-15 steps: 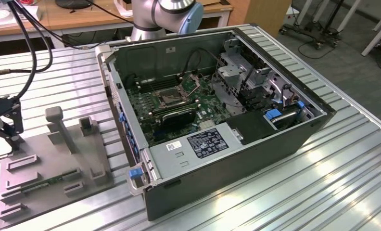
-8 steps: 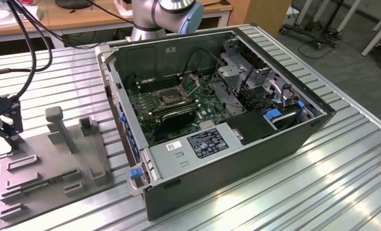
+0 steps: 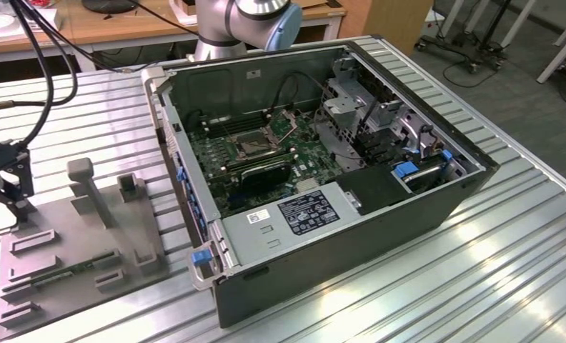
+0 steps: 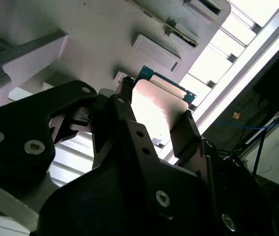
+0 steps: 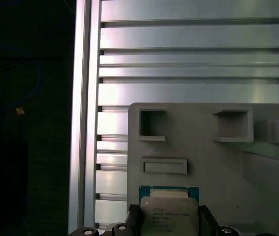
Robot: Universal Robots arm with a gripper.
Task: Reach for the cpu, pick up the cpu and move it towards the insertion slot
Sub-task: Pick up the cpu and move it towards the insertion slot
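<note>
At the exterior view's left, the pincer (image 3: 14, 196) hangs over the grey block (image 3: 73, 250). In the second wrist view its fingers (image 4: 188, 133) are clamped on the cpu (image 4: 156, 105), one on each side. The slot (image 3: 248, 145) sits well apart, in the open case (image 3: 359, 236) toward the exterior view's right.

A robotics lab or test workshop is indicated: a ribbed aluminium tabletop (image 3: 512, 271) carries an opened computer case (image 3: 379, 221) and, at the exterior view's left, a grey fixture plate (image 3: 63, 250), and a robot arm (image 3: 235, 25) is mounted at its far edge. Beyond, a wooden desk (image 3: 149, 25) with black cables (image 3: 35, 50) is seen, and wheeled stands (image 3: 474, 50) at the exterior view's far right.
</note>
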